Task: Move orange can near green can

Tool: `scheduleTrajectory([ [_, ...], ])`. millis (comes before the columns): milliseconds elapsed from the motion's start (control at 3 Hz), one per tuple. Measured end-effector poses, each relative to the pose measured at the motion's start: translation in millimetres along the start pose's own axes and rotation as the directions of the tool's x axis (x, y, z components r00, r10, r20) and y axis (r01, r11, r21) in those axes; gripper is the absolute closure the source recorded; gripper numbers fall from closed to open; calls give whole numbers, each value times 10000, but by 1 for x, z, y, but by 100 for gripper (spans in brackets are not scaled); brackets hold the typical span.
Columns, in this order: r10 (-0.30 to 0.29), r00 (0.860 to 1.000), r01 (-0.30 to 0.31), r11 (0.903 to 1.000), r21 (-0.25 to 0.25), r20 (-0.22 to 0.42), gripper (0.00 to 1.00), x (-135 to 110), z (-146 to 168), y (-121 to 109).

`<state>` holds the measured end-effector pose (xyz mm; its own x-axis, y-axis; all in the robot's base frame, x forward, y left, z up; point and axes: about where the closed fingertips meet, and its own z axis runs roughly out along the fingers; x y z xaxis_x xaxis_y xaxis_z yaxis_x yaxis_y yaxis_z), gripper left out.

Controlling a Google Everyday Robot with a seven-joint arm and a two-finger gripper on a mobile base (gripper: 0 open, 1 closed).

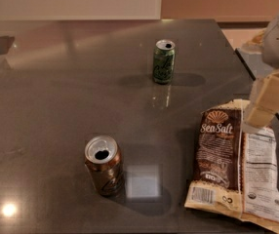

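Pincer [259,115] far right by chip bag [221,155]; orange can [103,166] well apart, lower-left

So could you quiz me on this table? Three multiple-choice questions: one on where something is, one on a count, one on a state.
1. Where does the orange can stand relative to the green can?
A) touching it
B) behind it, farther from the camera
C) nearer the camera and to the left, well apart

2. How many drink cans are on the table?
A) one
B) two
C) three

3. How is the chip bag placed?
A) lying flat
B) standing upright
C) propped on a can

Answers:
1 C: bare tabletop separates the two cans.
2 B: only the orange and the green one show.
3 A: its printed face points up, at the right of the table; the gripper is at the picture's right edge, by the bag's far corner.
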<state>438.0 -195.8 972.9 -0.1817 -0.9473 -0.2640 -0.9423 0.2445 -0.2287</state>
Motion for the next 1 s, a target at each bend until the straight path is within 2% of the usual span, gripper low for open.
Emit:
scheduleTrajectory([
  [333,-195,9939,271,9972,-690,1085,0,-29,21,15],
  [667,-330,9728,673,9874,-1432,2292,0,-61,41,40],
  [1000,-527,9339,1371,9663,-2180,3536,0,-97,57,73],
])
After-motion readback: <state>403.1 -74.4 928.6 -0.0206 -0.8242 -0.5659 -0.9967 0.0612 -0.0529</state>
